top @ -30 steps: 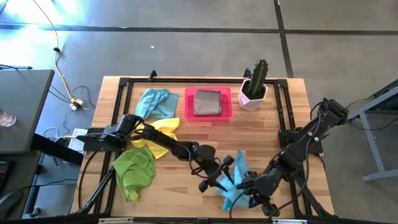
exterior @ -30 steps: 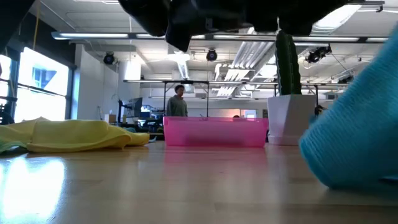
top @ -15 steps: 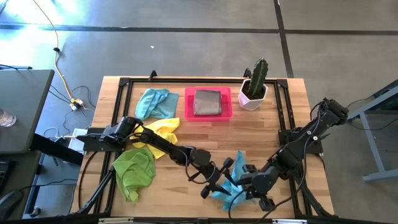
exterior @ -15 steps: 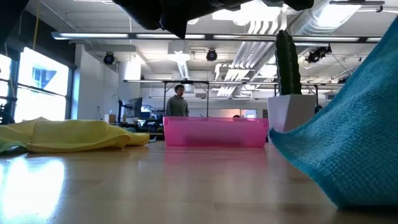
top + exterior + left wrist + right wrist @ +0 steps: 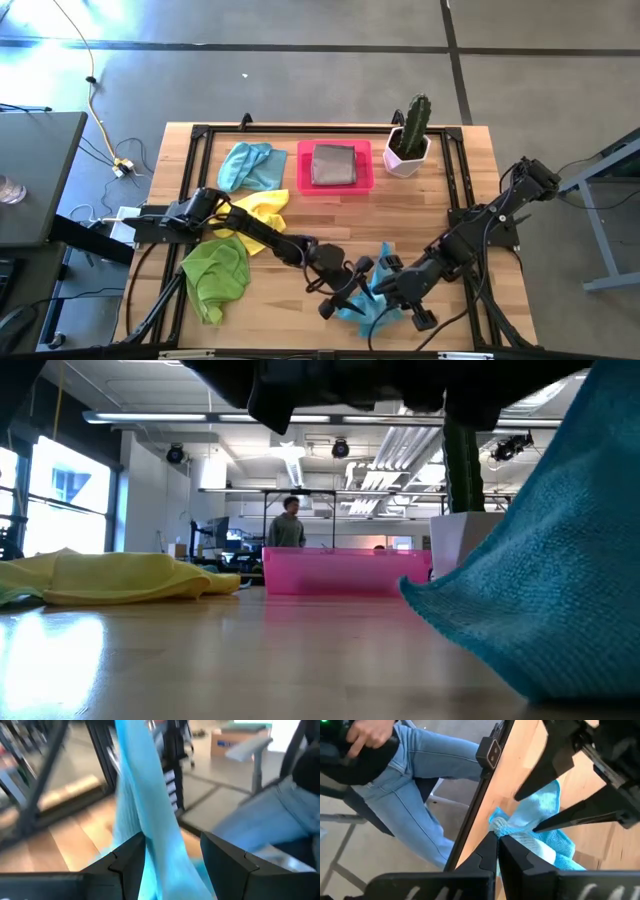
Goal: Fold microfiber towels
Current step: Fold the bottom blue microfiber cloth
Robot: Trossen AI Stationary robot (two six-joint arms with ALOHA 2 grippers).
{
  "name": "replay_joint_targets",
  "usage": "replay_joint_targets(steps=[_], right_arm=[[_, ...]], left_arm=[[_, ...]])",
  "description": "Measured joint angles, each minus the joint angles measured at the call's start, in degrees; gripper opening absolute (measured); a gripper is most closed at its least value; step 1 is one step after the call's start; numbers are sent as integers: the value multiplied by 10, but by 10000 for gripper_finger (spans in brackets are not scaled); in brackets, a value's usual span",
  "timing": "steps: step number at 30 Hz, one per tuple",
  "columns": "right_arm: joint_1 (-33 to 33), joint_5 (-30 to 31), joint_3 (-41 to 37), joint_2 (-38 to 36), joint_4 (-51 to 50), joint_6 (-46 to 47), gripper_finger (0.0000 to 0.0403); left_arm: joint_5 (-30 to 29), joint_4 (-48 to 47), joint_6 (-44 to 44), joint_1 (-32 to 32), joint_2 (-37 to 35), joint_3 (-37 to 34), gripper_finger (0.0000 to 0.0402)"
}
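Near the front edge of the table (image 5: 300, 215), a little right of its middle, a light blue towel (image 5: 372, 300) hangs lifted between the two grippers. The right gripper (image 5: 392, 284) pinches one edge of it with its fingers fully closed; the right wrist view shows a white hem caught at the fingertips (image 5: 496, 839). The left gripper (image 5: 352, 283) stands just beside it on the left, fingers partly open. In the left wrist view the cloth drops as a narrow vertical band between those fingers (image 5: 131, 857), neither of which looks pressed against it, so it is straddled rather than gripped.

The coming move turns on this: the towel's long axis runs up and down, from the right gripper's pinch to the bunched lower part resting on the wood, and that band lies inside the left gripper's gap. The left arm is thus the one placed to take a second hold, probably by closing where it is.

Farther back, a grey towel (image 5: 333, 164) lies folded in the pink tray (image 5: 303, 170). Another light blue towel (image 5: 249, 165), a yellow one (image 5: 262, 207) and a lime green one (image 5: 216, 277) lie crumpled on the left side.
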Motion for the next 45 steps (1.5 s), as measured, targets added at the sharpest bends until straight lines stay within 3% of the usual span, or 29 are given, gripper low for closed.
replay_joint_targets(steps=[7, 13, 28, 33, 41, 45], right_arm=[[0, 3, 0, 0, -15, -5, 0], [0, 40, 0, 0, -42, -19, 0], [1, 53, 0, 0, -45, -19, 0], [1, 63, 0, 0, -45, -19, 0], [0, 125, -1, 0, -78, -19, 0], [0, 155, -1, 0, -121, -20, 0]], left_arm=[[3, -104, -73, -3, 0, 0, 181], [4, -172, -164, -8, 0, 0, 172], [0, -236, -351, -20, 0, 0, 51], [0, -260, -380, -22, 0, 0, 6], [-1, -400, -401, -25, -28, 0, 1], [-44, -492, -376, -18, -71, 0, 1]])
